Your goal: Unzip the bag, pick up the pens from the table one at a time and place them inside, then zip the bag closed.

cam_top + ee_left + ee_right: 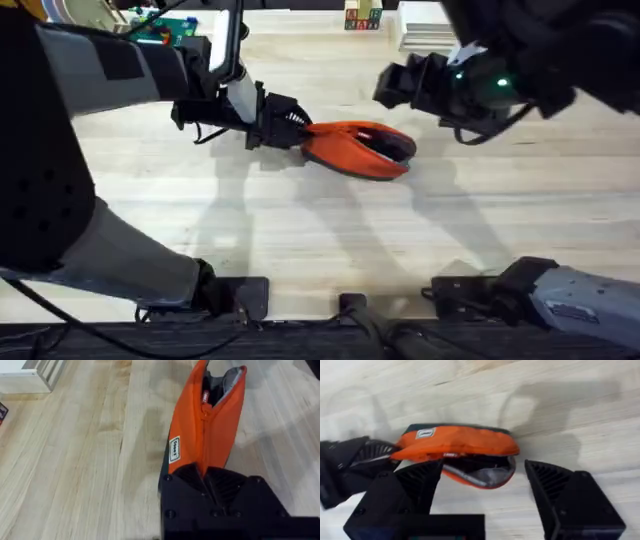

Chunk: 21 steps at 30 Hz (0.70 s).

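The orange bag (360,148) lies on the table (300,230) just behind its middle. My left gripper (292,127) is shut on the bag's left end. In the left wrist view the bag (220,415) runs away from the left gripper (205,472), zipped along the near part and gaping at the far end, with the zipper pull (205,397) partway along. My right gripper (392,88) hovers above and behind the bag's open right end. Its fingers (415,485) stand wide open on either side of the bag's mouth (480,467), touching nothing. The pens are out of view.
Small coloured blocks (362,18) and a white stack (425,25) sit at the table's far edge. A green circuit board (160,28) lies at the far left, and a white box (25,375) shows to one side of the left arm.
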Motion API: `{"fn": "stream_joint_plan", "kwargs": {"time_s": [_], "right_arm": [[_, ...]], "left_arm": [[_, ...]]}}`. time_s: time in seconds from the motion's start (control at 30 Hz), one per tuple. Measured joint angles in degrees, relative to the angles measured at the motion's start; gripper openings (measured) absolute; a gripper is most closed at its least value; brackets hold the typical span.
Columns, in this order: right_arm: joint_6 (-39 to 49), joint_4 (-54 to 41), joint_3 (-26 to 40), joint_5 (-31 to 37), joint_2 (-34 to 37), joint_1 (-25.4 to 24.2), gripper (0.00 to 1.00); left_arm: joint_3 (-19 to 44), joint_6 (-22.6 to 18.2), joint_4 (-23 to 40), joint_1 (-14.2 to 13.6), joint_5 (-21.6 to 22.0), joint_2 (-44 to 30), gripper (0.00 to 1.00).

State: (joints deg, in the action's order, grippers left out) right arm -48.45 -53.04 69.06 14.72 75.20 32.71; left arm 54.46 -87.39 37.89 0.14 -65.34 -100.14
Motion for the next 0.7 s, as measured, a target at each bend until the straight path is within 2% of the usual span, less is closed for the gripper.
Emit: {"fn": "stream_joint_plan", "kwargs": {"time_s": [0.07, 0.37, 0.63, 0.67, 0.7], "right_arm": [[1.07, -0.15, 0.0, -1.62, -1.34, 0.0, 0.993], [2.86, -0.17, 0.0, -4.95, -5.27, 0.0, 0.997], [3.15, -0.19, 0.0, -5.36, -5.49, 0.0, 0.997], [3.15, -0.18, 0.0, -5.36, -5.5, 0.0, 0.997], [3.27, -0.19, 0.0, -5.36, -5.51, 0.0, 0.997]], "left_arm": [[0.0, 0.02, 0.0, 0.0, 0.0, 0.0, 0.043], [0.0, 0.02, 0.0, 0.0, 0.01, 0.0, 0.042], [0.0, 0.04, 0.0, 0.0, 0.02, 0.0, 0.042], [0.0, -0.05, -0.02, 0.0, 0.02, 0.0, 0.063], [0.0, -0.07, -0.13, 0.0, 0.04, 0.0, 0.197]]}}
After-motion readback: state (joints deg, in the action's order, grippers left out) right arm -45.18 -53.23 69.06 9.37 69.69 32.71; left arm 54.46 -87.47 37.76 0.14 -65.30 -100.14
